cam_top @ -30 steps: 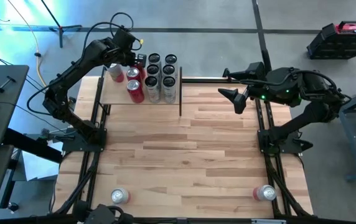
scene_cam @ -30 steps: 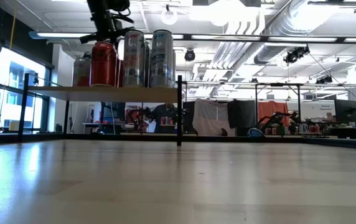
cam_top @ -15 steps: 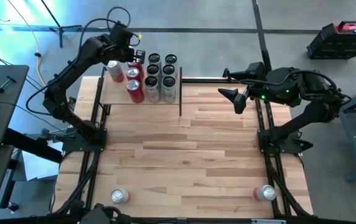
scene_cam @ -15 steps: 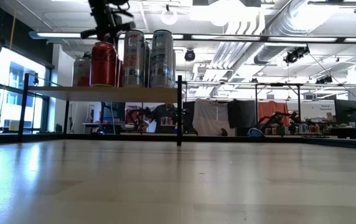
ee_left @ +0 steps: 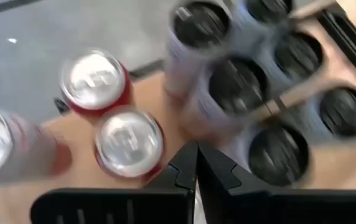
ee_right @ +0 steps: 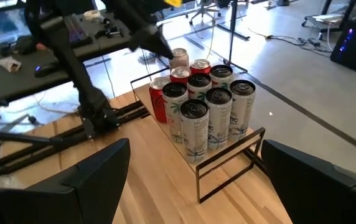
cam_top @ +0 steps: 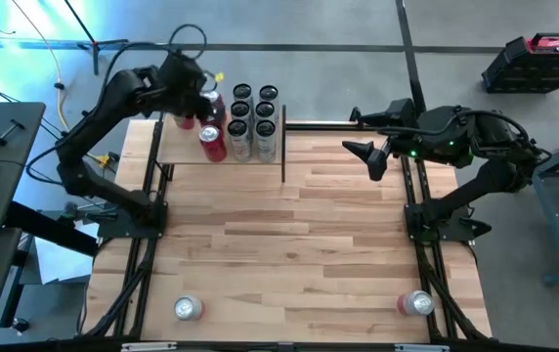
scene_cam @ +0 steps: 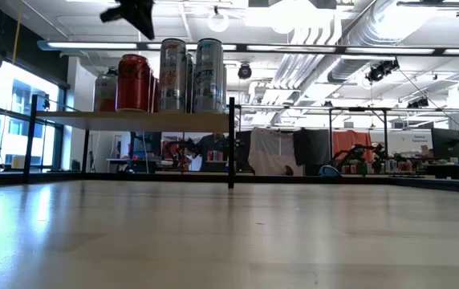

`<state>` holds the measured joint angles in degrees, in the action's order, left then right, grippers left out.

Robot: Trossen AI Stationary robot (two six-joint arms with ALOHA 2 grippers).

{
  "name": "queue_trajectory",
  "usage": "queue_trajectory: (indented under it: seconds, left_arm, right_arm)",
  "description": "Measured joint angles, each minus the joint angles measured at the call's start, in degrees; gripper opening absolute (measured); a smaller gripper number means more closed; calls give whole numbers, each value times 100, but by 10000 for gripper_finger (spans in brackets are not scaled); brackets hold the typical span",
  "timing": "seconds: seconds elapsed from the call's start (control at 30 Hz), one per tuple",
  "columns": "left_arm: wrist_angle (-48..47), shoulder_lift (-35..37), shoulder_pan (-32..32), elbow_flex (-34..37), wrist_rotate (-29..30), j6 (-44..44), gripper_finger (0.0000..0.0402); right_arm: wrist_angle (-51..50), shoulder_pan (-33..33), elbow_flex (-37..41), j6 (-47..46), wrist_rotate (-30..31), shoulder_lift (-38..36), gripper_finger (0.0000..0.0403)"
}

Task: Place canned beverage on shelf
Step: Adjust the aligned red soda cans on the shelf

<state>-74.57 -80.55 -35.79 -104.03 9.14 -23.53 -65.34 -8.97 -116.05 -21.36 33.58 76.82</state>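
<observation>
The shelf [cam_top: 175,149] stands at the table's far left, its light plank [scene_cam: 133,119] raised on black posts. Upright on it are red canned beverages [cam_top: 212,143] with silver tops [ee_left: 128,142] and several tall white cans [cam_top: 253,119] with dark tops [ee_left: 237,84]. My left gripper [cam_top: 204,106] hovers shut and empty above the red cans, clear of them in the low view [scene_cam: 136,14], its fingertips [ee_left: 195,163] together. My right gripper [cam_top: 363,135] waits open at the far right, raised and facing the shelf [ee_right: 228,155].
Two more red cans sit on the tabletop near its front edge, one at the left [cam_top: 189,308] and one at the right [cam_top: 416,303]. The wide wooden tabletop [cam_top: 289,235] lies between them and the shelf. Black frame rails run along both sides.
My left gripper has risen from just above the red cans' tops to well above them and drawn a little forward toward the table's front edge, staying shut. The cans on the shelf have not moved.
</observation>
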Motion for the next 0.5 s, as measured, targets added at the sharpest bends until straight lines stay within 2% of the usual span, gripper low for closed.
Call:
queue_trajectory:
  seconds: [0.17,0.23,0.3,0.5]
  left_arm:
    - [-708,156,605,27,31,-631,0]
    - [-974,126,761,132,271,-899,0]
    - [-1045,115,877,320,528,-1132,0]
    - [-877,111,938,727,604,-1334,0]
  right_arm:
    - [0,-2,0,306,-131,0,348]
    - [0,-2,0,368,-133,0,348]
    - [0,0,0,373,-142,0,348]
    - [0,-2,0,357,-268,0,348]
